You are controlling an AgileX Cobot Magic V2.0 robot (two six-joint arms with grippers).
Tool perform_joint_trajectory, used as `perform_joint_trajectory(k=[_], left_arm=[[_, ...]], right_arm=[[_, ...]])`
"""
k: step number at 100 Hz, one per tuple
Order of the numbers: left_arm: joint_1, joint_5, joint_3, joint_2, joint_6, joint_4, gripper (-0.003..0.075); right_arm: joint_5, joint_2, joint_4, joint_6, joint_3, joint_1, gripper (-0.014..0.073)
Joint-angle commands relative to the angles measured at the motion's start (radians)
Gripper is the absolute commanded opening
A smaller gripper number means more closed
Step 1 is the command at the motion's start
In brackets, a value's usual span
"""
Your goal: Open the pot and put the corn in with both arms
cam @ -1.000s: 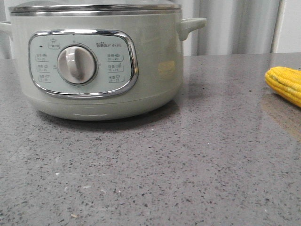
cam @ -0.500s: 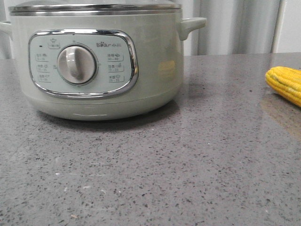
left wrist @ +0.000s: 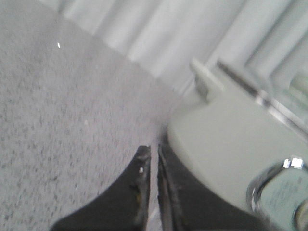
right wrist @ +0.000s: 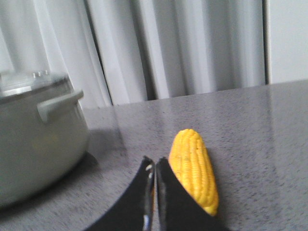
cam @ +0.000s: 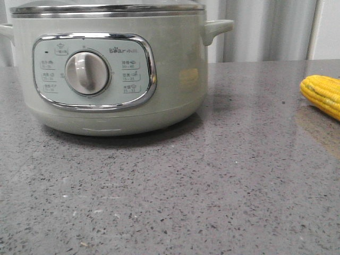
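The pale-green pot [cam: 175, 79] stands at the left of the front view, its lid on under a steel rim, with a chrome-framed panel and round dial [cam: 86, 73]. A yellow corn cob [cam: 323, 94] lies on the counter at the far right edge. Neither gripper shows in the front view. My left gripper [left wrist: 154, 151] is shut and empty, low over the counter beside the pot [left wrist: 231, 144]. Shut and empty too, my right gripper [right wrist: 154, 164] hovers just beside the corn [right wrist: 195, 168], with the pot [right wrist: 33, 139] off to its other side.
The grey speckled counter [cam: 212, 180] stretches across the front view. Pale curtains [cam: 265, 29] hang behind the counter's back edge. The pot's side handle [cam: 215, 27] sticks out toward the corn side.
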Motion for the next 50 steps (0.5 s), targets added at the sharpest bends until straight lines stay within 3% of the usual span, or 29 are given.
perform_joint_trajectory(k=[1, 10, 29, 50], left_arm=[[0.001, -0.113, 0.006, -0.028, -0.009, -0.072, -0.002], [0.001, -0.171, 0.006, -0.028, -0.009, -0.081, -0.002], [0.001, -0.198, -0.037, -0.022, -0.003, -0.028, -0.002], [0.001, -0.06, -0.183, 0.061, 0.09, 0.192, -0.002]], right_arm=[[-0.133, -0.02, 0.157, -0.002, 0.014, -0.007, -0.0069], [-0.14, -0.02, 0.246, -0.002, -0.008, -0.007, -0.0069], [0.021, -0.011, 0.241, -0.002, -0.11, -0.007, -0.0069], [0.11, 0.075, 0.052, -0.005, -0.251, -0.007, -0.0069]])
